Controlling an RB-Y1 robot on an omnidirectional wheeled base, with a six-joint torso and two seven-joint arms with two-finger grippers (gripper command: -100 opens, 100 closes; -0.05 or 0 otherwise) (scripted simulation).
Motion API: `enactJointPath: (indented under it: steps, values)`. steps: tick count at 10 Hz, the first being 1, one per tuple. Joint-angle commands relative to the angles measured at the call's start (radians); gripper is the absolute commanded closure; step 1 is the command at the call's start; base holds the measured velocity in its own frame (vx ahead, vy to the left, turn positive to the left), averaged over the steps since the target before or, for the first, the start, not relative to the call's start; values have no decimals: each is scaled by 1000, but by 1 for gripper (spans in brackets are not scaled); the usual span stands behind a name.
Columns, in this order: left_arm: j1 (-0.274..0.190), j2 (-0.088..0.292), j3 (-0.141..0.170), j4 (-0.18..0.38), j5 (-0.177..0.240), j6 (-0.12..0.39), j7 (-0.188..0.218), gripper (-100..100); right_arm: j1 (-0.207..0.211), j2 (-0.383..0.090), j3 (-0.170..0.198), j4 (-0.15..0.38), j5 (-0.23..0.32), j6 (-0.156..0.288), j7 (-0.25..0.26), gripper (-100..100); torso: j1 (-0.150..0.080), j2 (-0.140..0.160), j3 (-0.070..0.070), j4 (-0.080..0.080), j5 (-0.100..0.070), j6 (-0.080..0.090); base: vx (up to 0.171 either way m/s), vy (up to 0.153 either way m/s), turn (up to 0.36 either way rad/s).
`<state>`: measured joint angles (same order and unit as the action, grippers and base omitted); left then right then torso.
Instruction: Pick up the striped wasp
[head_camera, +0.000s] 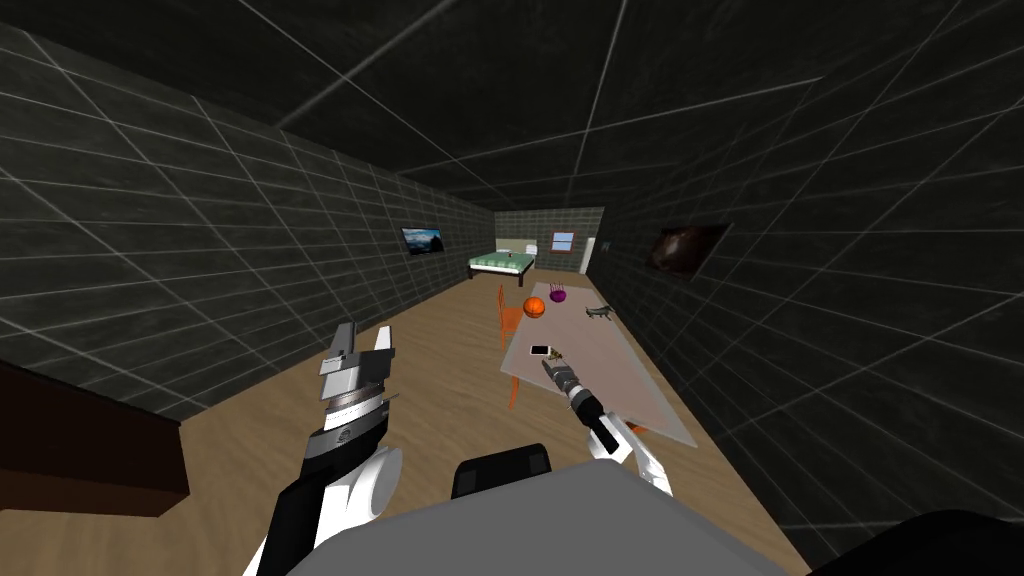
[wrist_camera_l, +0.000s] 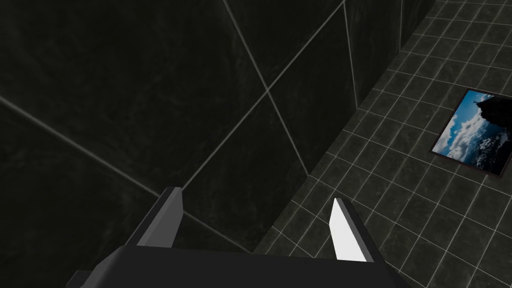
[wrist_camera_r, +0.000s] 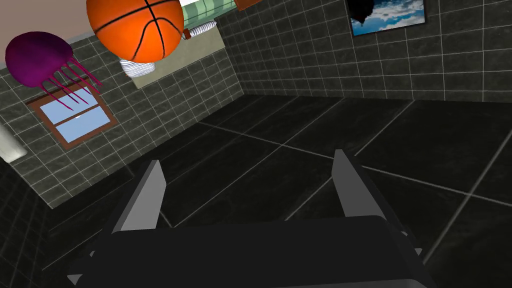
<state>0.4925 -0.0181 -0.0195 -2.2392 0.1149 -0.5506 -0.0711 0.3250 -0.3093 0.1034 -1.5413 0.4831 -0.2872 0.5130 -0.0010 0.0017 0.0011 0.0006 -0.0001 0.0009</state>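
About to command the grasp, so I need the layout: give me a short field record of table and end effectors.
left end effector: open, raised, away from the table
right end effector: open, low over the table's near end
wasp: probably the tiny speck by the right tip; stripes unreadable
basketball: far end of table
purple jellyfish toy: beside the basketball

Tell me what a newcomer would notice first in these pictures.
The orange basketball and purple jellyfish toy stand out at the far end of the pale table by the dark right wall. Nearer, the open right gripper hangs over the table just short of a tiny wasp figure. The open left gripper is raised over the wooden floor.
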Motion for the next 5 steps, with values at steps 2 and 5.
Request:
enactJointPath:
  steps: [2, 5]
  values:
    - [0, 0, 0, 0, 0, 0, 0, 0, -2, -25, 6, 65, 48, 15, 33, -100, 0, -1, 0, 0, 0, 0, -12, 10, 129]
    - [0, 0, 0, 0, 0, 0, 0, 0, -22, -55, 20, 164, 129, 51, 87, -100, 0, -2, -1, 0, 0, -1, -6, 7, 212]
